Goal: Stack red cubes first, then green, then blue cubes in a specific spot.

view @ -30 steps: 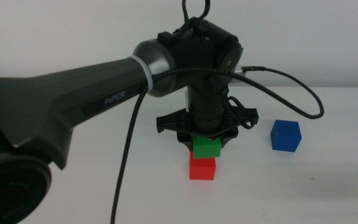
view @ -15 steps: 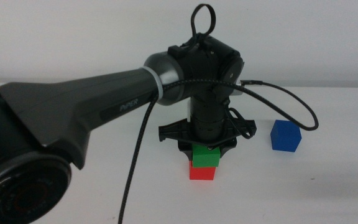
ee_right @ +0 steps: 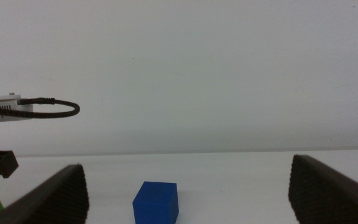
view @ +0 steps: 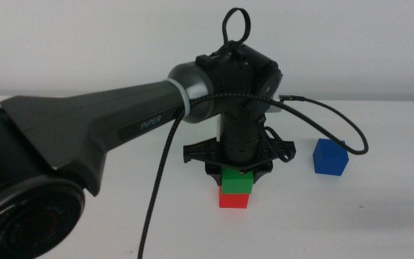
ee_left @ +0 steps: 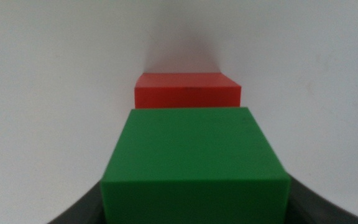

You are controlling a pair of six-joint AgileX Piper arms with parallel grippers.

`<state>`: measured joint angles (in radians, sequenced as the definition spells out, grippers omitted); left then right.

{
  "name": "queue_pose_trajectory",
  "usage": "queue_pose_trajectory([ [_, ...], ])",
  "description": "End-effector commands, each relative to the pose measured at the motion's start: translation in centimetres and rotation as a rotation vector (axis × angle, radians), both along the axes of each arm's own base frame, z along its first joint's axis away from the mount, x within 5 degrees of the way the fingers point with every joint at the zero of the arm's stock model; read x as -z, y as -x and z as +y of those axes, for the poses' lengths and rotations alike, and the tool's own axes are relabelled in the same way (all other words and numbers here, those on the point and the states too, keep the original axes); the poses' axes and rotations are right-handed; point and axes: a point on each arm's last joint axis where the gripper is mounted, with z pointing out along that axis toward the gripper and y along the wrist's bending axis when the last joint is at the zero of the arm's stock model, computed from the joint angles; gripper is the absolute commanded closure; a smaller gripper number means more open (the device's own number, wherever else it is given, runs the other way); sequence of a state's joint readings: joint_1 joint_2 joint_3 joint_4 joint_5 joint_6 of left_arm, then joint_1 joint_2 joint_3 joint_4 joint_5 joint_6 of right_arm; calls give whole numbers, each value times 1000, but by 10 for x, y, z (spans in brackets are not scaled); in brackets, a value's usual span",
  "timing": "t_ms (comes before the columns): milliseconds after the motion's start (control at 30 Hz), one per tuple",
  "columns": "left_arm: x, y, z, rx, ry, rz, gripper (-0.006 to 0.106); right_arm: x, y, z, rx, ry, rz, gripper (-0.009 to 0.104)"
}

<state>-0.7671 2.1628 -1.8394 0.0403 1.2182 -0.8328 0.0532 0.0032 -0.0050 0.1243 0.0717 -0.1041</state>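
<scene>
A green cube (view: 236, 180) sits on a red cube (view: 233, 200) near the middle of the white table (view: 379, 216), the left gripper (view: 236, 170) poised directly over the pair. The middle view shows the left arm (view: 106, 133) sweeping in from the left side and bending at the wrist so the tool points straight down, its black cable (view: 157, 194) looping beneath and another (view: 329, 115) arcing out toward the blue cube (view: 330, 157), which stands alone on the table to the right, well apart from the stack.

What that view hides, the left wrist view supplies — the green cube (ee_left: 194, 165) fills the space between the dark fingers (ee_left: 79, 208), whose curved edges show only at either side of it, with the red cube (ee_left: 188, 91) visible beyond and below it. The fingers appear clenched on the green cube's sides, though the contact itself is at the picture's edge.

The right wrist view gives a third angle: the right gripper (ee_right: 188, 193), fingers (ee_right: 51, 196) spread wide and released, faces the blue cube (ee_right: 156, 201) from well above the table — the cube lies ahead of the fingers, not between them. A piece of the left arm's cable (ee_right: 39, 109) intrudes at one side. The right arm itself does not appear in the middle view.
</scene>
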Motion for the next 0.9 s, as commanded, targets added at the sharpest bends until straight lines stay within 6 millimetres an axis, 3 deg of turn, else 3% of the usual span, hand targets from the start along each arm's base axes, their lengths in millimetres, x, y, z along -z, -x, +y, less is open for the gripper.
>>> queue_pose_trajectory([
  [0, -1, 3, 2, 5, -27, 22, 102, 12, 1, 0, 6, 6, -6, 10],
  [567, 14, -3, -5, 26, -6, -2, 102, 12, 1, 0, 6, 6, -6, 10],
  [600, 14, -3, -5, 28, -5, -3, 94, 12, 1, 0, 6, 6, -6, 10],
  [667, 14, -3, -5, 53, -7, -5, 45, 12, 1, 0, 6, 6, -6, 10],
  [867, 9, -5, -2, 86, -30, -36, 14, 12, 1, 0, 6, 6, -6, 10],
])
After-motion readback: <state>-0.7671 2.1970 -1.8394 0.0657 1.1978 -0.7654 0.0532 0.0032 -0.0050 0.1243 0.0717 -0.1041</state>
